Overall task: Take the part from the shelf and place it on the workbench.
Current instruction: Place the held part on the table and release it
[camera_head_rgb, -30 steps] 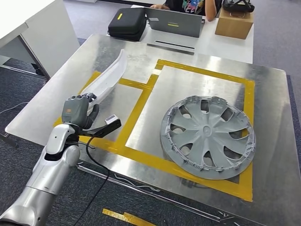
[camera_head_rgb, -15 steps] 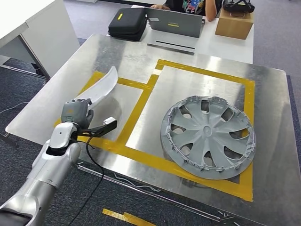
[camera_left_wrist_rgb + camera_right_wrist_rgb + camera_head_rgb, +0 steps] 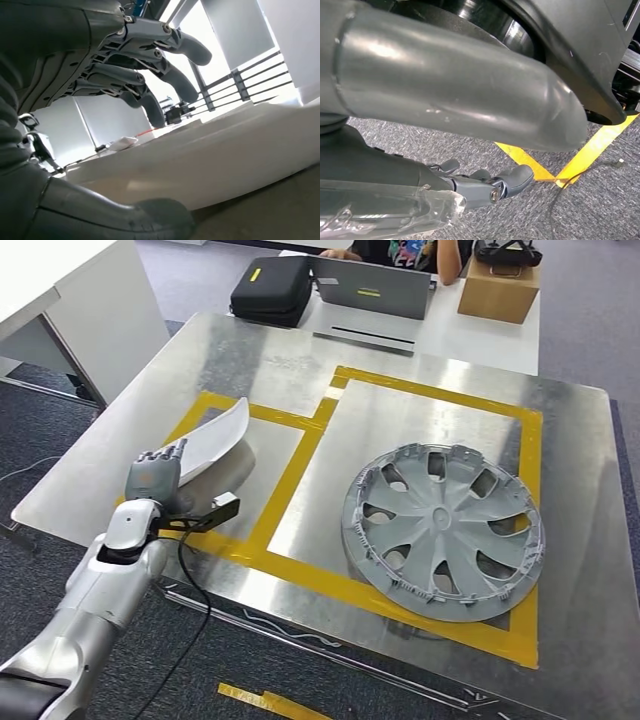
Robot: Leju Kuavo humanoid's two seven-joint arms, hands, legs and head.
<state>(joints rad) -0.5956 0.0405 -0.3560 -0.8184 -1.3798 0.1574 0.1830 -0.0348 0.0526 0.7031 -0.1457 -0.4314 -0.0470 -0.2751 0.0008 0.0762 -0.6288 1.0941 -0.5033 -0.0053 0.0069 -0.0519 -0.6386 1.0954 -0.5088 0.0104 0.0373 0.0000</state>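
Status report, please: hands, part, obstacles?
Left robot hand open above white part. Part down on workbench. Right robot hand hangs empty. Wheel cover well aside.

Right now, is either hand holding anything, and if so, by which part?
The left hand has the white curved part at its near end, thumb under it and fingers spread open above; a firm hold cannot be told. The right hand holds nothing.

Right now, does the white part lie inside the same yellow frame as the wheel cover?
No, the white part lies in the smaller left frame; the wheel cover is in the larger one.
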